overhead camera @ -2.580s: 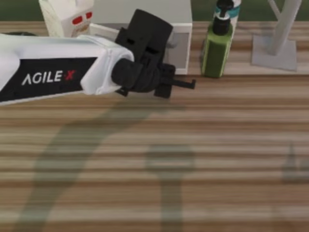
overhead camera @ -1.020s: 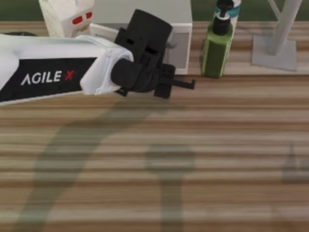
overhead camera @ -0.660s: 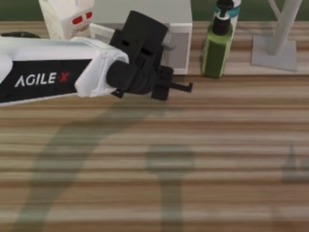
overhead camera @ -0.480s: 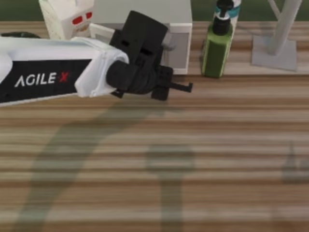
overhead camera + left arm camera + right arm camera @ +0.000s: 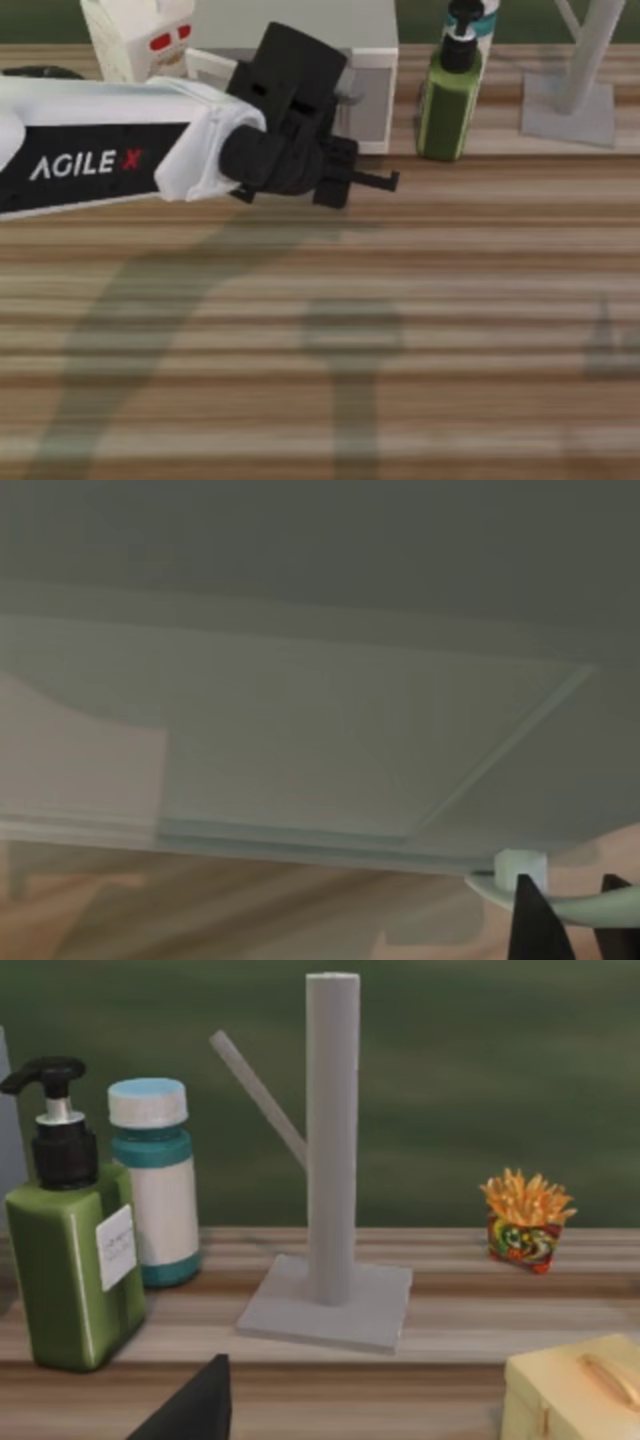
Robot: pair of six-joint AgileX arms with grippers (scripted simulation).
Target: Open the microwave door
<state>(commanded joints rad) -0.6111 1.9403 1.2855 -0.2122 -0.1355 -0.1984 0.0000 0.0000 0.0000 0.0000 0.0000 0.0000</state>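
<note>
The light-grey microwave [image 5: 330, 25] stands at the table's back, left of centre. My left arm [image 5: 100, 150] reaches in from the left and covers most of its front. In the left wrist view the microwave door [image 5: 300, 740] fills the picture, silver-framed with a grey window. Its slim white handle [image 5: 520, 865] runs between the two dark fingertips of my left gripper [image 5: 578, 925], which is shut on it. The door's top edge [image 5: 212, 65] slants a little out from the front. My right gripper [image 5: 200, 1405] shows as only one dark fingertip, at the bottom of the right wrist view, left of centre.
A white carton with red marks [image 5: 135, 35] stands left of the microwave. To the microwave's right are a green pump bottle [image 5: 450, 100], a teal-capped bottle [image 5: 155, 1190] and a grey stand [image 5: 570, 100]. A fries toy [image 5: 525, 1220] and a yellow box [image 5: 570, 1390] lie farther right.
My left arm and gripper have shifted slightly to the left with the handle held, and the door's top edge slants out a little more. Since half a second ago nothing has moved.
</note>
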